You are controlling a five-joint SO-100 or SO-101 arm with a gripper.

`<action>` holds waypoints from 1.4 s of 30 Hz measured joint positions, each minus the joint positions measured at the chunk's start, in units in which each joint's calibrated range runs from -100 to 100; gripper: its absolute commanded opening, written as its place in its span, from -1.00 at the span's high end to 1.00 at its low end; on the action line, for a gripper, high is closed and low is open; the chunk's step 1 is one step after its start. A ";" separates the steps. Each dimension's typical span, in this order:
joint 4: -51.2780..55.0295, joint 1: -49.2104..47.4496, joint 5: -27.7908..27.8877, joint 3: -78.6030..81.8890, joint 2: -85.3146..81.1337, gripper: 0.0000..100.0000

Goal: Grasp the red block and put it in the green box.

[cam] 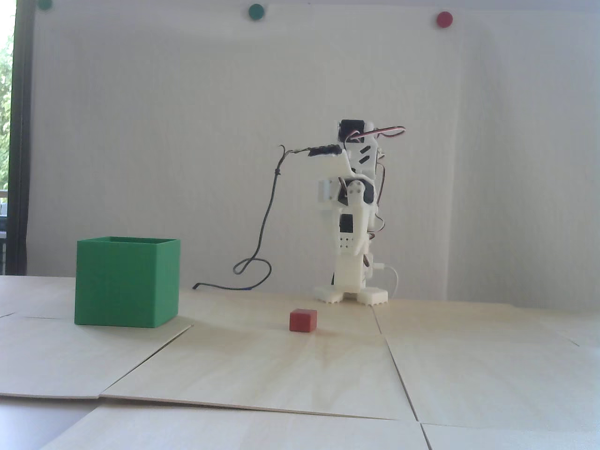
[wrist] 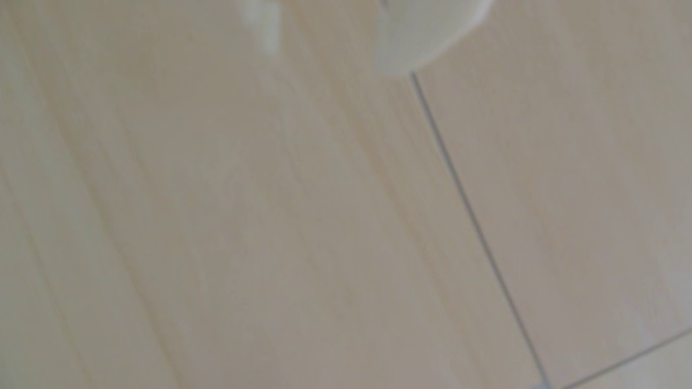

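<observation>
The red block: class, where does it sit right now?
In the fixed view the red block sits on the table, right of the green box and just in front of the arm's base; the wrist view misses it.

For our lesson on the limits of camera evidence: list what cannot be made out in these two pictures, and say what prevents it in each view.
1. Inside of the green box: fixed view, hidden by its own walls from this low angle.
2. Red block: absent from the wrist view, which shows only the blurred wooden table and part of the gripper.
3. Gripper: folded against the white arm in the fixed view; blurred and cut by the top edge in the wrist view; open or shut unclear.
</observation>
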 measured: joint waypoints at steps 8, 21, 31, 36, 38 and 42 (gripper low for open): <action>6.41 0.69 -0.26 -24.89 28.48 0.82; 5.32 1.22 -5.50 -43.78 52.80 0.83; 3.91 1.22 -7.24 -50.04 59.69 0.82; 3.99 -0.46 -7.24 -50.04 60.02 0.82; 4.83 -1.76 -6.94 -50.04 60.02 0.82; 9.82 -6.04 -5.55 -50.04 60.02 0.82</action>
